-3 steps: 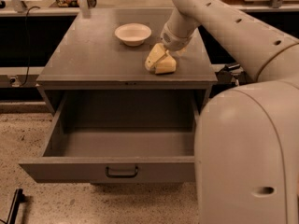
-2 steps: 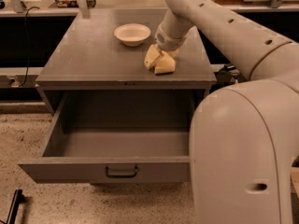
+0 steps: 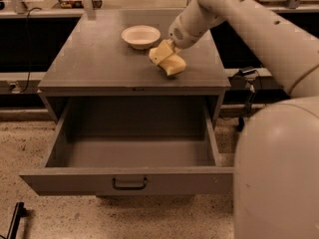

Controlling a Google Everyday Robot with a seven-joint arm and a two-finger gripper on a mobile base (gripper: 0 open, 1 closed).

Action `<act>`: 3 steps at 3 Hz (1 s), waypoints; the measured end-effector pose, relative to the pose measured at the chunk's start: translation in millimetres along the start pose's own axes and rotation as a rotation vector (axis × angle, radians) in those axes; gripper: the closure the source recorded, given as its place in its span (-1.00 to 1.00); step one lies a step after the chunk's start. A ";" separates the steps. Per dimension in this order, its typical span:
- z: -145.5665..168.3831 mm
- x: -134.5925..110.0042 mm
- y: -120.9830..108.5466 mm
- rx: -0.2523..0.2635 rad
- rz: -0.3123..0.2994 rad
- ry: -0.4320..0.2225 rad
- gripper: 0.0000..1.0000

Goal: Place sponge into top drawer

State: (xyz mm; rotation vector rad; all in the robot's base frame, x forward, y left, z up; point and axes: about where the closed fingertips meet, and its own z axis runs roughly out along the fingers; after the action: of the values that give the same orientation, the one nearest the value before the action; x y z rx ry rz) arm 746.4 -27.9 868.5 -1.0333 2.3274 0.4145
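The robot's body (image 3: 279, 173) had drawn back rightward. The gripper (image 3: 166, 59) stayed low over the cabinet top (image 3: 99, 59), just right of the bowl (image 3: 141, 36), against the sponge (image 3: 174, 66). It was gripping the sponge. The drawer (image 3: 129, 180) stood open, nearer.
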 end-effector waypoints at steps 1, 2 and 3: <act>-24.0 14.2 27.8 -0.116 -0.114 -0.033 1.00; -34.9 27.8 73.6 -0.165 -0.311 0.020 1.00; -19.1 52.8 83.0 -0.182 -0.344 0.088 1.00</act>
State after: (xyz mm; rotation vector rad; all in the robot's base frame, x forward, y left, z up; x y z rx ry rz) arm 648.0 -13.3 856.6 -1.5364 2.1559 0.4559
